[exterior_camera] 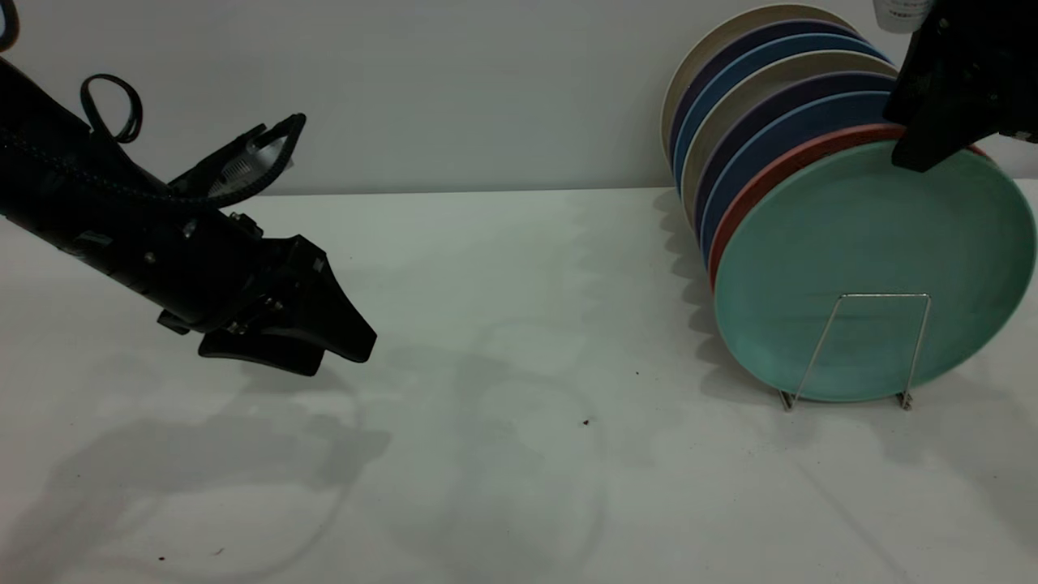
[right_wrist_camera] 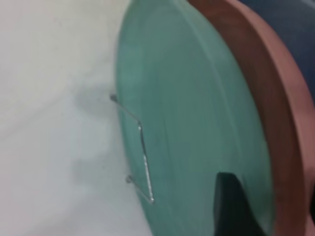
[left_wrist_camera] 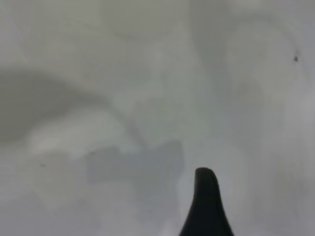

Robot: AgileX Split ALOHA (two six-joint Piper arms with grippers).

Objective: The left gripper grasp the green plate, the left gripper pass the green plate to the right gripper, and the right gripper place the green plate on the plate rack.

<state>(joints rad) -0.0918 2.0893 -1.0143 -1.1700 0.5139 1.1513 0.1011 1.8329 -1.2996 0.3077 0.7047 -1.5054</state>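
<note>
The green plate (exterior_camera: pixel 868 243) stands upright at the front of the row of plates, its lower part behind the front loop of the silver wire plate rack (exterior_camera: pixel 884 296). My right gripper (exterior_camera: pixel 924 154) is at the plate's top rim. One finger (right_wrist_camera: pixel 231 206) lies against the green face (right_wrist_camera: pixel 197 108); the other is hidden, and the jaws are opening at the rim. The rack's wire also shows in the right wrist view (right_wrist_camera: pixel 143 157). My left gripper (exterior_camera: pixel 345 357) hangs open and empty low over the table at the left; one finger (left_wrist_camera: pixel 205 196) shows over bare table.
Behind the green plate stand a salmon-pink plate (exterior_camera: pixel 754 191), then several blue, purple and beige plates (exterior_camera: pixel 730 97) leaning toward the back wall. The white table (exterior_camera: pixel 519 405) stretches between the two arms, with a few dark specks.
</note>
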